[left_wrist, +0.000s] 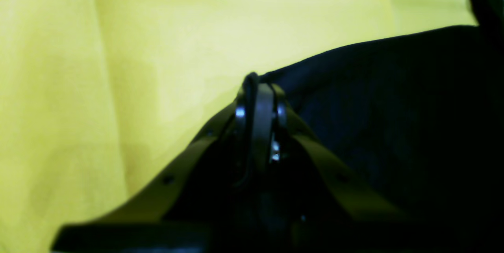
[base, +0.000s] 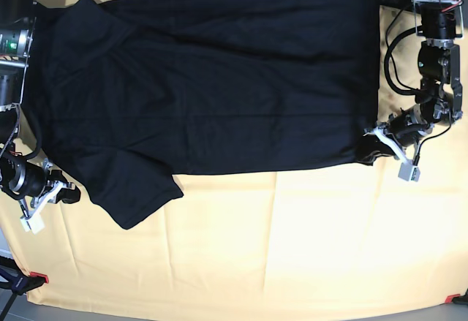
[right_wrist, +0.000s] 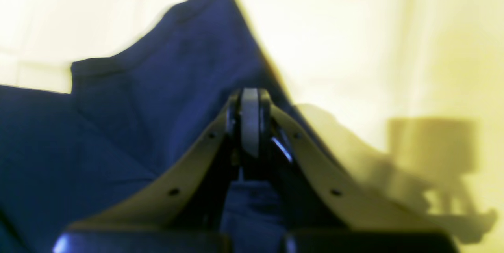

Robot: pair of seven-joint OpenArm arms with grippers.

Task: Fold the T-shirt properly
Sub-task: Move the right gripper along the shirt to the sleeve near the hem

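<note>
The black T-shirt lies spread flat over a yellow cloth on the tabletop, its long axis running side to side across the base view: hem toward the view's right, collar and sleeves toward its left. The left end effector sits at the near hem corner, and its wrist view shows the fingers pressed together with a dark edge of fabric caught between them. The right end effector is at the opposite end, just beside the near sleeve; from its wrist view the fingers are closed together with blue-black cloth rising right behind them, but whether they actually pinch the shirt cannot be told. Each arm thus stands at its own end of the shirt's near long edge, with the body of the garment lying away from both toward the far side of the tabletop, which would suit carrying that edge across for a lengthwise fold.
</note>
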